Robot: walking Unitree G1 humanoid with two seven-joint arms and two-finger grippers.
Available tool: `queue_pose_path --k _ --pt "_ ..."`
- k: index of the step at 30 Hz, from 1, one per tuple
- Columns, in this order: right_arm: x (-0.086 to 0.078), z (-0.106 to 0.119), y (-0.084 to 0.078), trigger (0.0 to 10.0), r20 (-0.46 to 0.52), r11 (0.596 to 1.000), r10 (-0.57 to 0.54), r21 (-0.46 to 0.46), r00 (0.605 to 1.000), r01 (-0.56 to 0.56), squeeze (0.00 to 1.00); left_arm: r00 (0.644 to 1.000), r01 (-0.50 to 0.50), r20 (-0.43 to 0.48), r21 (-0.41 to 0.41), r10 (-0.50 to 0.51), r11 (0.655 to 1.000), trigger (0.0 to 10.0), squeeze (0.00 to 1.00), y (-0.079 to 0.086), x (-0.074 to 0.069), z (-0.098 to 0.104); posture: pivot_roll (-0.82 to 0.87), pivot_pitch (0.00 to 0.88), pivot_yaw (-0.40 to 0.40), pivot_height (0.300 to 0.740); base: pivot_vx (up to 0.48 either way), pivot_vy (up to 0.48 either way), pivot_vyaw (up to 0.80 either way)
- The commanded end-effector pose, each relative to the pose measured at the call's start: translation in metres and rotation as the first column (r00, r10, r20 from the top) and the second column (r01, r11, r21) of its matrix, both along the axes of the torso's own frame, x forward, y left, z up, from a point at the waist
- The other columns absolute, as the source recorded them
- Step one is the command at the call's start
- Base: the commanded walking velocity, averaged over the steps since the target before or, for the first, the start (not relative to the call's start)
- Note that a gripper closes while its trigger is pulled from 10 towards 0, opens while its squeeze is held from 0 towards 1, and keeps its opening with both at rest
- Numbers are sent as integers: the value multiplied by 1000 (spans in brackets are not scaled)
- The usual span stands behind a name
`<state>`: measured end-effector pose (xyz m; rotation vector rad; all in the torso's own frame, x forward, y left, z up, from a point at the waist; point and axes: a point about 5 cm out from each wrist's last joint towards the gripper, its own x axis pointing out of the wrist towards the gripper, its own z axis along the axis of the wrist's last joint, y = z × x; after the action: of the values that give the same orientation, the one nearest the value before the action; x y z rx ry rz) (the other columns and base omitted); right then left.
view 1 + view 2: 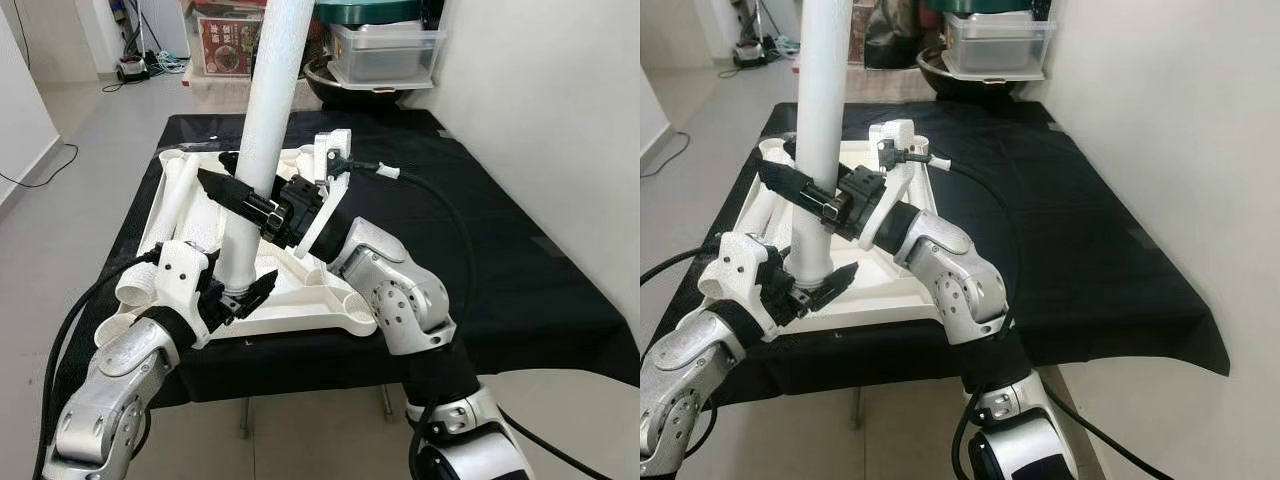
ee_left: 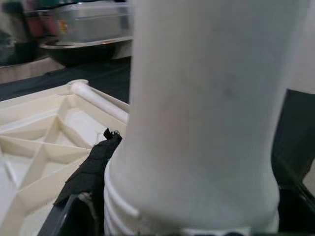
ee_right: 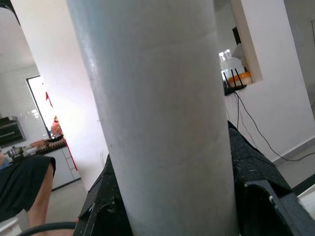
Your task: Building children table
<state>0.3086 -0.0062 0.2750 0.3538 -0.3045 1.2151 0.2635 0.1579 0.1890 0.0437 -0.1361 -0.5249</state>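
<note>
both end effectors clamped on the upright leg

the left end effector (image 1: 240, 295), its arm bent up from the near left corner of the bench (image 1: 480, 260), grips the base of the white table leg (image 1: 262, 130), which is held upright in the air near the front edge of the upturned cream tabletop (image 1: 320, 300) on the bench's left half. two loose legs (image 1: 165, 215) lie along the tabletop's left edge. the left wrist view shows the leg's ribbed foot and the tabletop's ribs. the right end effector (image 1: 240, 195), elbow folded at the front edge, is closed around the leg higher up. the leg's top is cut off. the right wrist view shows a person's leg (image 3: 37, 191), with a kitchen behind.
</note>
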Motion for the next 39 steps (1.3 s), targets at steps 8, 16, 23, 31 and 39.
queue_pose_path --k 8,16,23,31,39 --pt "-2 -8 -1 10000 -32 1000 3 -28 999 -4 1000 999 -5 39 60 2 998 0 0 -1 -4 3 104 0 -75 740 0 0 0" --pt "-2 -10 -2 10000 -29 995 33 -94 999 -36 0 999 23 35 210 -31 978 0 0 0 -9 -5 103 0 -78 740 0 0 0" --pt "-7 -10 -1 10000 -85 994 87 -64 993 -93 0 998 59 19 265 -67 962 0 0 -1 -13 -13 98 0 -78 740 0 0 0" --pt "-10 -8 2 0 -169 993 116 29 979 -112 0 998 58 21 291 -67 955 0 0 -5 -11 -20 91 0 -82 740 0 0 0" --pt "-12 -8 3 0 -176 993 105 62 979 -96 0 997 67 19 298 -76 952 4431 0 -11 -10 -23 91 0 -81 740 0 0 0"
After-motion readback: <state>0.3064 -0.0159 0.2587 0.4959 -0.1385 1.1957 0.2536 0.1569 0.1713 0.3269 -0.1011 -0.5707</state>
